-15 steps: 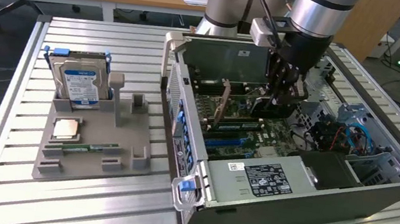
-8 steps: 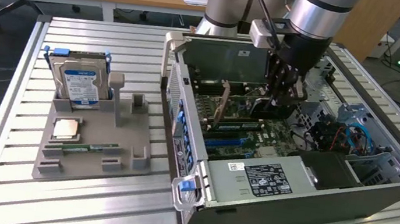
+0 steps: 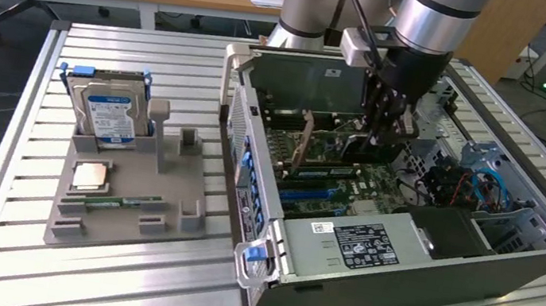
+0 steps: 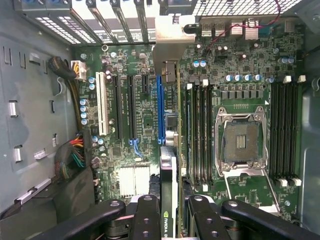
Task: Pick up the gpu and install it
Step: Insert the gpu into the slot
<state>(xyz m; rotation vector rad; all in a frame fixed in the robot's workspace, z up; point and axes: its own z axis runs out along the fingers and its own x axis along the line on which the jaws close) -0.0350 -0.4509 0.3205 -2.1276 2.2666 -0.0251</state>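
The gripper [image 4: 169,212] is clamped on the gpu [image 4: 169,167], which stands edge-on between its fingers inside the open computer case [image 3: 387,257]. Past the fingertips, the card's long axis runs parallel to the blue slot [image 4: 160,107] on the motherboard [image 4: 135,150] and looks nearly in line with it. Farthest out, its bracket end meets the rear slot covers [image 4: 115,20].

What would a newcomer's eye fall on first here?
The open computer case on the slatted table, its green motherboard exposed. The claw reaches down into it, gripping the gpu, held on edge. On the exterior view's left, a hard drive stands upright in a grey holder.
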